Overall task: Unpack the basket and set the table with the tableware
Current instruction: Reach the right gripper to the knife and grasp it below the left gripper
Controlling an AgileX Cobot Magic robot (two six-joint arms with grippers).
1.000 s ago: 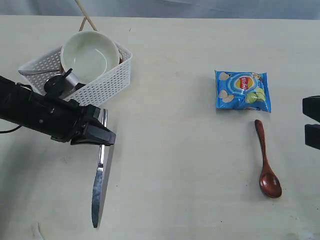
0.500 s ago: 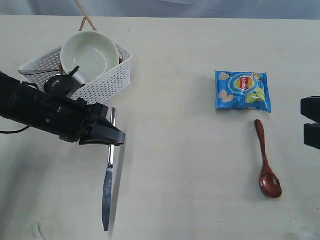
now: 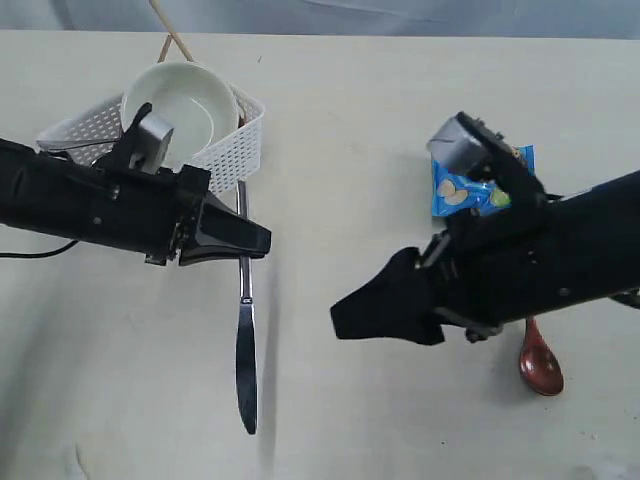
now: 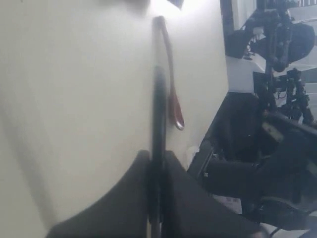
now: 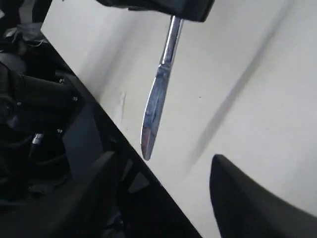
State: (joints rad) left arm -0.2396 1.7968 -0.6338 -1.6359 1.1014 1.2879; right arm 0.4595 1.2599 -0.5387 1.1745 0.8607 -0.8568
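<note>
The left gripper is closed tightly on the handle of the steel knife. The knife is held just in front of the white basket, and its blade points to the near edge of the table. In the right wrist view the knife has its shadow apart from it, so it is lifted above the table surface. The right gripper is near the middle of the table with its fingers wide apart and nothing between them. The pale bowl leans inside the basket, and the chopsticks stick out behind it. The right arm partly covers the blue chips bag and the handle of the wooden spoon.
</note>
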